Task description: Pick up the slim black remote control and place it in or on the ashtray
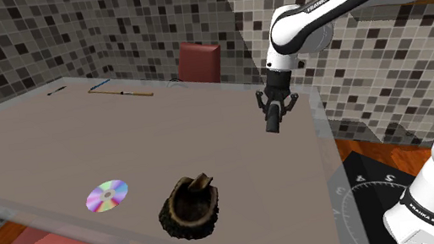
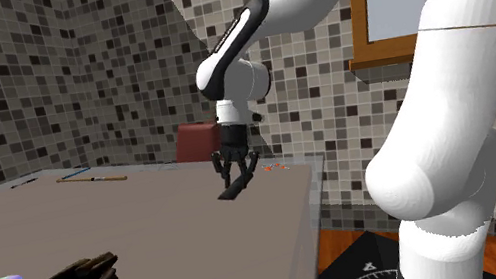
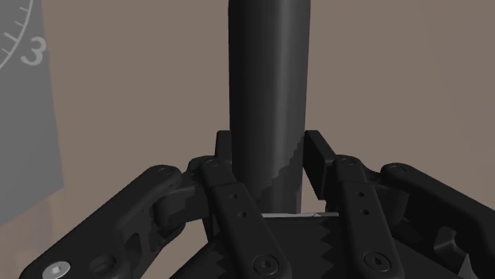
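**Hand holds the remote**

The white arm bends down from the upper right of the shoulder view. Its black hand points down and squeezes the slim black remote over the worktop. The dark ashtray sits at the lower middle, near a shiny disc.

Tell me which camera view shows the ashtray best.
The shoulder view: it looks down into the ashtray, showing its dark rim, notch and hollow. The second exterior view catches it low and side-on, mostly outer wall.
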You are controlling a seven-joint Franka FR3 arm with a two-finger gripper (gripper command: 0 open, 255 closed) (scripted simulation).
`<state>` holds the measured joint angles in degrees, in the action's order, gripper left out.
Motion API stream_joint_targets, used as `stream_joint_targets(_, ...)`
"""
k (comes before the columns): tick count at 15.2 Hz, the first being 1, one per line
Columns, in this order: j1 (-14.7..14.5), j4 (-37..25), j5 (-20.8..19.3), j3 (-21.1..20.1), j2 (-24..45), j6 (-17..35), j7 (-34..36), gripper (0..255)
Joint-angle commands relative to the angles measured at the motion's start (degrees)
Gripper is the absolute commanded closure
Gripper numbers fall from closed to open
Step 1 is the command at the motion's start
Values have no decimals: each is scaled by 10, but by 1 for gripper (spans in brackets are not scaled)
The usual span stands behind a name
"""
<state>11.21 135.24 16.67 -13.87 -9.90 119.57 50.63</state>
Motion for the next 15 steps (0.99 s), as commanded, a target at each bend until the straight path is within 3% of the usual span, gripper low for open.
stream_joint_targets(1,0,-9,-1,1,-8,-17,3,255)
stream_joint_targets(13,3,-69,-7,8,-43,-111,18,255)
stream_joint_targets(15,-3,-67,-2,-1,-45,-108,30,255)
